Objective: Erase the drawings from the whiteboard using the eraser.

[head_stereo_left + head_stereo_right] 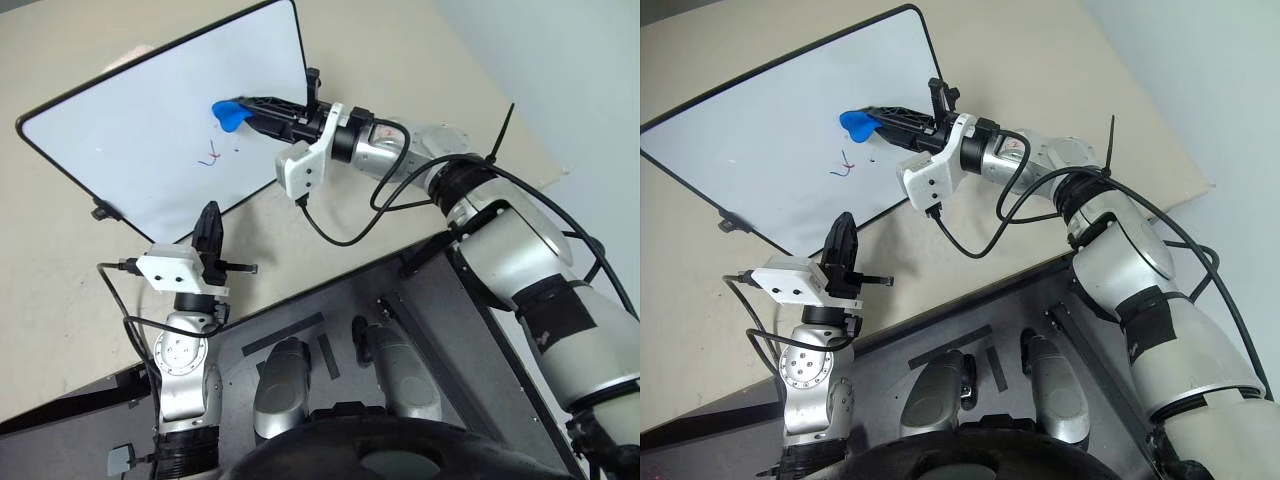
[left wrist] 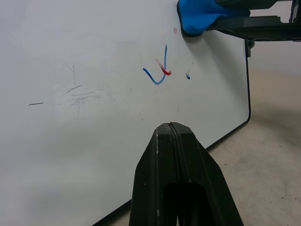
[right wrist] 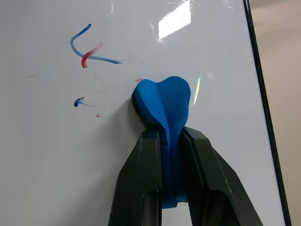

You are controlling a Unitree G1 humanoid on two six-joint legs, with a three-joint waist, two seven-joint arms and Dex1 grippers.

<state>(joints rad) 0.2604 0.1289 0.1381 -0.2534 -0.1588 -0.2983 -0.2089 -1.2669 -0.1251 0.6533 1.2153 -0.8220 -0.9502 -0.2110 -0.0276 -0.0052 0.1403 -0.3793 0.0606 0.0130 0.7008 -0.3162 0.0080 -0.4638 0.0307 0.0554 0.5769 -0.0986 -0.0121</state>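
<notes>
The right gripper (image 3: 170, 141) is clamping the blue eraser (image 3: 163, 101) between its two fingers and holding its broad end against, or just off, the whiteboard (image 1: 130, 120); contact is hard to confirm. The drawings (image 3: 89, 49), a small blue-and-red squiggle with a blue dot near it, are sitting just beside the eraser, not yet wiped. The left gripper (image 2: 173, 136) is hovering near the board's lower edge with its fingers pressed together, holding nothing. The step in hand appears to be wiping: the eraser is lying close to the marks but not over them. The next move likely calls for sliding it across the squiggle and dot with steady pressure.
</notes>
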